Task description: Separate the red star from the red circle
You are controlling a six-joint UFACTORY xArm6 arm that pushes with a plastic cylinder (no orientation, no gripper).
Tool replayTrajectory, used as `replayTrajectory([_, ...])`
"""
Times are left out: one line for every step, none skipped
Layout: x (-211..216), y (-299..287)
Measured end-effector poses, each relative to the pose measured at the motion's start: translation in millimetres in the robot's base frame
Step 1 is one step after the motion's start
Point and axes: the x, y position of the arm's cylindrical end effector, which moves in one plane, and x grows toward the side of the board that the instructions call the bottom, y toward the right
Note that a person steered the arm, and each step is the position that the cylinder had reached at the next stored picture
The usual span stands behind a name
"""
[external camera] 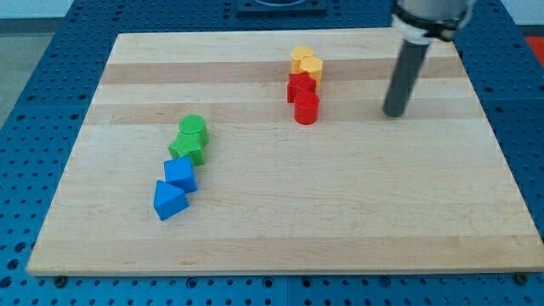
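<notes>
The red star lies in the upper middle of the wooden board. The red circle touches it just below. Two yellow blocks touch the star from above, so the four form a short column. My tip is at the lower end of the dark rod, to the right of the red circle, about a hundred pixels away, touching no block.
At the left of the board a second column runs downward: a green circle, a green star, a blue block and a blue triangular block. The board lies on a blue perforated table.
</notes>
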Motion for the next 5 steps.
replayTrajectory([-10.0, -76.2])
replayTrajectory([-15.9, -127.5])
replayTrajectory([-17.8, -101.7])
replayTrajectory([-22.5, -85.2])
replayTrajectory([-34.7, -139.7])
